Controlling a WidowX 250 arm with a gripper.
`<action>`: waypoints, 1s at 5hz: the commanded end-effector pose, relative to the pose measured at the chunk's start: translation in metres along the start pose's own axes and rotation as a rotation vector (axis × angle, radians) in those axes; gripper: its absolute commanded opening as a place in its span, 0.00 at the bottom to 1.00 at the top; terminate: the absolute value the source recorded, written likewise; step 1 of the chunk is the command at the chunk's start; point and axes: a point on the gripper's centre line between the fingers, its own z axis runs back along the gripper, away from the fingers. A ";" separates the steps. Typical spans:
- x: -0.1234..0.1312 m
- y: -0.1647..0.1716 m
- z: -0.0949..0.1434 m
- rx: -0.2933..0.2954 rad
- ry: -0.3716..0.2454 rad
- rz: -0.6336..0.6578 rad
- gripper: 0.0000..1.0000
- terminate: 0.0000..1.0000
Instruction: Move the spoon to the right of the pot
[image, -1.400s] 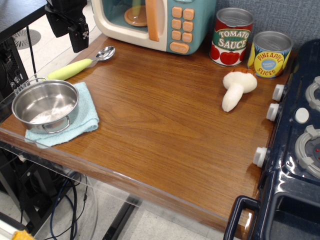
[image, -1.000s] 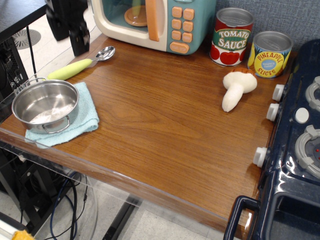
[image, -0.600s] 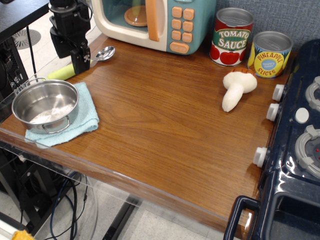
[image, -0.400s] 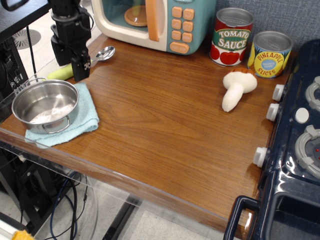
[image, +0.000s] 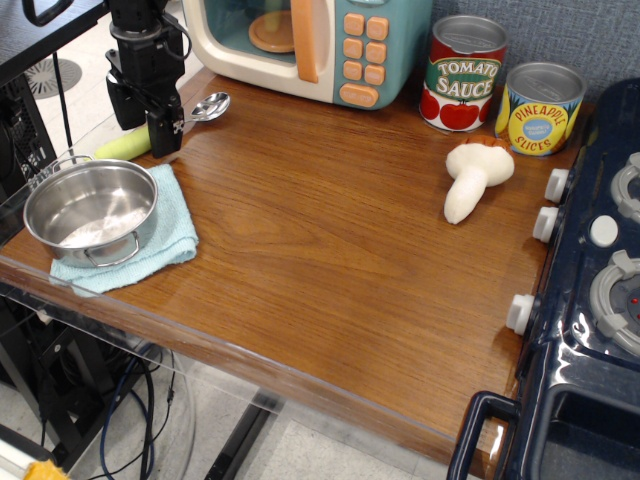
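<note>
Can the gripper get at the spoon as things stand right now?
Probably yes. The gripper is already down over the spoon, its fingers either side of the handle. Nothing blocks it; the pot sits apart, nearer the camera. It has not closed yet.

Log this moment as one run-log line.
phase: reach | gripper: down astride spoon handle, not closed | spoon: on table, behind pot | pot: on blue cloth | placed: no

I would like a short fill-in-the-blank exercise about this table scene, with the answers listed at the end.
1. The pot stands on a light blue ____.
2. The gripper is down over the spoon's yellow-green ____.
3. The white toy mushroom lies in front of the two ____.
4. The red can's label reads "Tomato ____".

Answers: cloth; handle; cans; Sauce
</note>
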 end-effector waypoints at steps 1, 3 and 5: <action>0.007 0.013 0.014 0.032 -0.030 0.005 0.00 0.00; 0.008 0.002 0.023 0.018 -0.044 -0.027 0.00 0.00; 0.019 0.005 0.055 0.017 -0.092 -0.022 0.00 0.00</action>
